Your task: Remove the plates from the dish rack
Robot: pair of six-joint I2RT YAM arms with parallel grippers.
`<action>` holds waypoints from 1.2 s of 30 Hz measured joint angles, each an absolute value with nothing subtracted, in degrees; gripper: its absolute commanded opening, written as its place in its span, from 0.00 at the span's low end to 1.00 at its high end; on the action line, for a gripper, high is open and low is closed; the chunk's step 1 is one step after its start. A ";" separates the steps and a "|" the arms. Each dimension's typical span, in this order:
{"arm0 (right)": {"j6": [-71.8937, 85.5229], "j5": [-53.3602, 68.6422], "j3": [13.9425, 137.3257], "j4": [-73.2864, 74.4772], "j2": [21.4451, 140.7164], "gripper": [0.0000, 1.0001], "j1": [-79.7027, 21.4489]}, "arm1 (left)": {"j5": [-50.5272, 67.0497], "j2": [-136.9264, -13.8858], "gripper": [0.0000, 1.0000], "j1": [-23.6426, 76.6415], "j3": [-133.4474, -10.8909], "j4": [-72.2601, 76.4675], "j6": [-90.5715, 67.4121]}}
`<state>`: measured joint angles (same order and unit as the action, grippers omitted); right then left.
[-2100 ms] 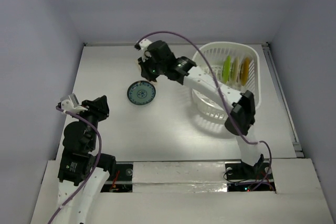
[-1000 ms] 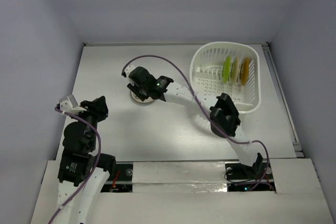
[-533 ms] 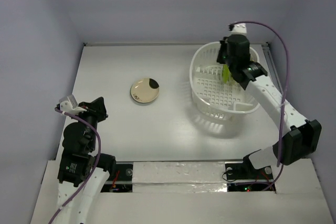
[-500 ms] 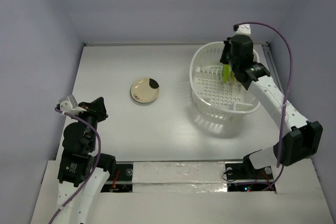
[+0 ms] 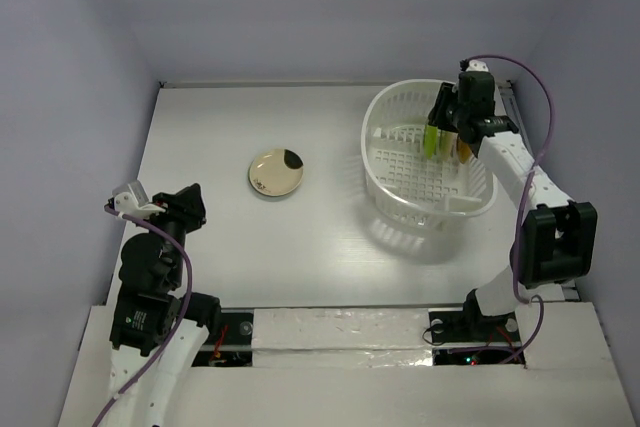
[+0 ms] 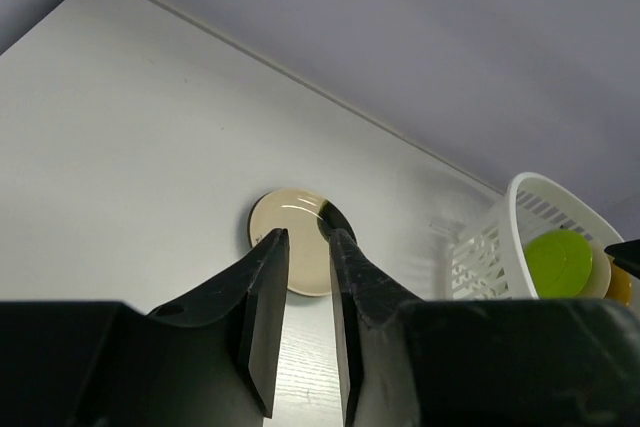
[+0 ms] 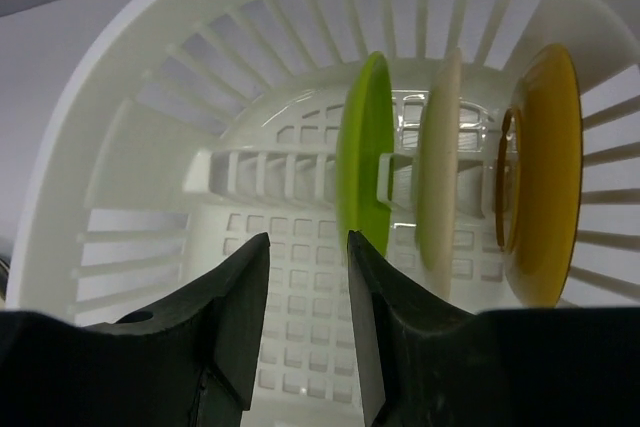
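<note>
Top view: one cream plate [image 5: 272, 175] lies flat on the tabletop [image 5: 220, 127] toward 9 o'clock. At its 2 o'clock edge there is a dark sliver that I cannot identify. The dish rack [image 5: 420, 217] stands toward 2 o'clock, and the right jaws hang above its upright plates. Left wrist view: the left jaws are a little apart and hold nothing. Right wrist view: the right jaws are apart and empty, just before the green plate [image 7: 362, 162]. A beige plate [image 7: 438, 167] and an orange-yellow plate [image 7: 548, 187] stand at its 3 o'clock. I judge at least one plate unloaded and three left. No writing is readable.
</note>
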<state>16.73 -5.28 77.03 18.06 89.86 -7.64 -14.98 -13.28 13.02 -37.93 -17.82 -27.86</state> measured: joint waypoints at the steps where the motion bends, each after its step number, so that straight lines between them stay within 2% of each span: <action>1: 16.75 -4.93 77.03 18.04 90.13 0.43 -7.20 | -14.96 -13.28 0.22 13.02 -37.93 -17.82 -27.83; 12: 16.86 -1.04 78.52 18.39 97.95 0.38 -5.96 | -14.79 -13.28 0.23 13.02 -37.93 -17.82 -27.77; 15: 16.88 -1.08 78.70 18.83 98.61 0.29 -5.96 | -14.79 -13.28 0.23 13.02 -37.93 -17.82 -27.77; 16: 16.88 -1.08 78.74 18.83 98.61 0.22 -5.96 | -14.79 -13.28 0.23 13.02 -37.93 -17.82 -27.75; 25: 16.49 -1.30 79.90 19.49 98.61 0.03 -5.89 | -14.79 -13.34 0.23 13.02 -37.93 -17.82 -27.75; 36: 15.99 -1.65 81.38 24.01 94.37 0.00 -6.02 | -14.79 -13.34 0.23 13.02 -37.93 -17.82 -27.75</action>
<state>15.99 -1.65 81.38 24.01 94.37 -6.02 -14.79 -13.34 13.02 -37.93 -17.82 -27.75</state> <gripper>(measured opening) 0.150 0.229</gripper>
